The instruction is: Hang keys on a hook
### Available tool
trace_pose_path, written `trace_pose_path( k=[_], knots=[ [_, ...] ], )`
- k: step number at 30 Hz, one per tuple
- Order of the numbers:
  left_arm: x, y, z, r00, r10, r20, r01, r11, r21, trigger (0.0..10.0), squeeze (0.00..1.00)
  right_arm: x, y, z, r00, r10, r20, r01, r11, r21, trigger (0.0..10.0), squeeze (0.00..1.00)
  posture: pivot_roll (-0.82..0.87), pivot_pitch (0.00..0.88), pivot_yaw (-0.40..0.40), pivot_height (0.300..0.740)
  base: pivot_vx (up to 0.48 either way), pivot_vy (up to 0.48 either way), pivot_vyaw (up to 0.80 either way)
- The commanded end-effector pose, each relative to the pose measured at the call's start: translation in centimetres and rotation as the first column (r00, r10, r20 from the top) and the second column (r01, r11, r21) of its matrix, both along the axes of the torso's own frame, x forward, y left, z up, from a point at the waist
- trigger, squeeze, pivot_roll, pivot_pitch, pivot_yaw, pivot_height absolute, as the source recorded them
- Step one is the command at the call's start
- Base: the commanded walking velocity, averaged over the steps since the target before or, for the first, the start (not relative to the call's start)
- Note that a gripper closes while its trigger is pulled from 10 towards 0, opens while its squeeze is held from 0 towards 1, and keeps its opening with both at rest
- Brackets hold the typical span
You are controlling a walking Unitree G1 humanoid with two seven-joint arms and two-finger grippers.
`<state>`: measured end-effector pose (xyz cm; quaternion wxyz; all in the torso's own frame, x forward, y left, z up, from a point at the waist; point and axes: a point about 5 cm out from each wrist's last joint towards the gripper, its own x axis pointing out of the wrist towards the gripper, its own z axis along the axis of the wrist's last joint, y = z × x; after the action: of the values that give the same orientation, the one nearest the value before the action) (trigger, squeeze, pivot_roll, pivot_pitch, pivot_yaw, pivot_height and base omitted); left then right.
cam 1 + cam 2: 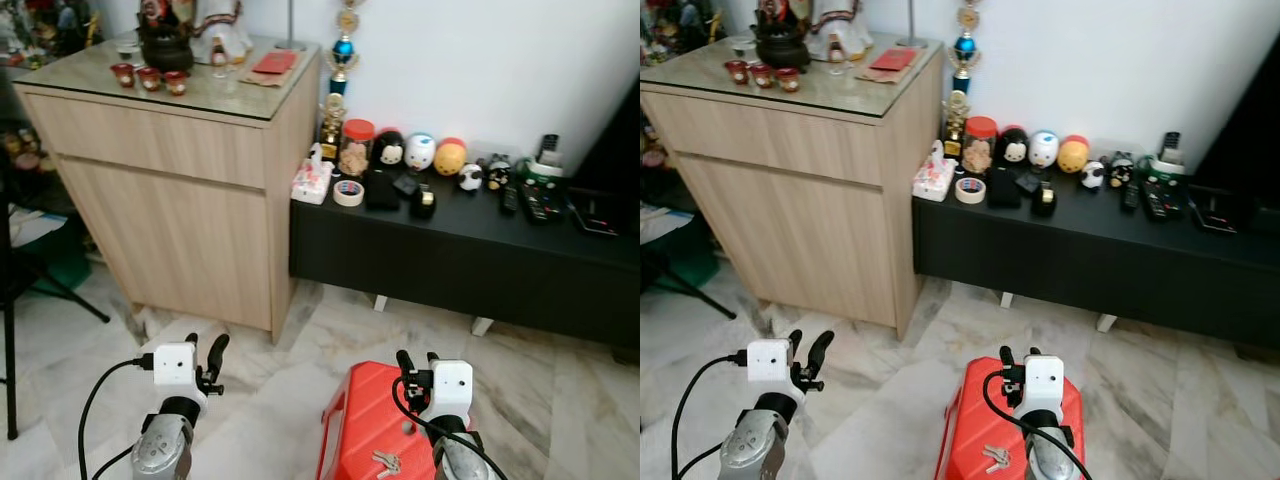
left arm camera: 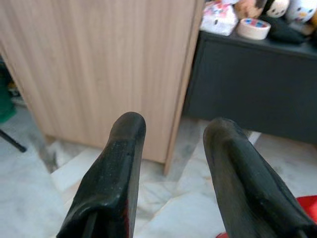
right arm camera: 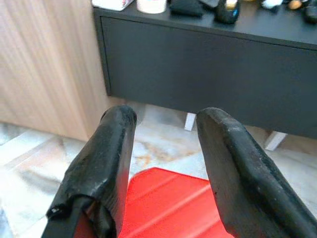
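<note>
A small bunch of silver keys (image 1: 386,461) lies on top of a red plastic stool (image 1: 360,420) at the bottom of the head view. Well above the stool's far edge, a little beyond the keys, my right gripper (image 1: 417,361) is open with nothing between its fingers (image 3: 114,144). My left gripper (image 1: 204,349) hovers over the marble floor to the left of the stool, open and empty, and its fingers (image 2: 126,148) point at the wooden cabinet.
A light wooden cabinet (image 1: 170,200) with a glass top and a tea set stands ahead on the left. A low black bench (image 1: 450,250) along the white wall carries figurines, a tape roll (image 1: 348,192), a tissue pack and remotes. Black stand legs (image 1: 40,290) are at the far left.
</note>
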<state>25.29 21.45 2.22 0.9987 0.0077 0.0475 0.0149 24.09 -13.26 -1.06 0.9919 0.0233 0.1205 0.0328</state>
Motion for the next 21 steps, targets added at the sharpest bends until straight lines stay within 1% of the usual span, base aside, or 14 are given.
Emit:
trace_pose_path(
  k=[1,2,9,12,17,21],
  knots=[
    [0.24,-0.65,0.14,1.0,-0.015,0.002,0.015,1.0,-0.019,10.0,0.0,0.1,-1.13,0.11,0.999,-0.032,-0.002,0.032,0.999,-0.003,10.0,0.0,0.06,0.0,-0.117,0.74,0.285,0.0,0.0],
    [0.26,-0.67,0.15,1.0,-0.015,0.002,0.015,1.0,-0.02,10.0,0.0,0.12,-1.2,0.13,0.999,-0.034,-0.001,0.034,0.999,-0.004,10.0,0.0,0.06,0.0,-0.117,0.74,0.285,0.0,0.0],
    [0.42,-0.94,0.32,1.0,-0.019,0.011,0.02,0.999,-0.035,10.0,0.0,0.14,-1.49,0.1,0.999,-0.039,-0.006,0.039,0.999,-0.005,10.0,0.0,0.06,0.0,-0.119,0.74,0.0,0.0,0.0],
    [0.21,-0.96,0.17,1.0,-0.019,0.006,0.019,0.999,-0.041,10.0,0.0,-0.41,-1.63,-0.25,0.999,-0.037,-0.019,0.037,0.999,-0.003,10.0,0.0,0.06,0.0,-0.12,0.74,0.0,0.0,0.0],
    [-0.09,-0.81,0.0,1.0,-0.014,0.003,0.014,0.999,-0.044,10.0,0.0,-0.68,-1.71,-0.33,0.999,-0.03,-0.017,0.029,0.999,-0.013,10.0,0.0,0.06,0.001,-0.118,0.74,0.0,0.0,0.0],
    [-0.2,-0.74,-0.05,1.0,-0.012,-0.001,0.012,0.999,-0.043,10.0,0.0,-0.71,-1.87,-0.25,0.999,-0.049,-0.01,0.049,0.999,0.013,10.0,0.0,0.06,0.001,-0.119,0.74,0.0,0.0,0.0]
  ],
)
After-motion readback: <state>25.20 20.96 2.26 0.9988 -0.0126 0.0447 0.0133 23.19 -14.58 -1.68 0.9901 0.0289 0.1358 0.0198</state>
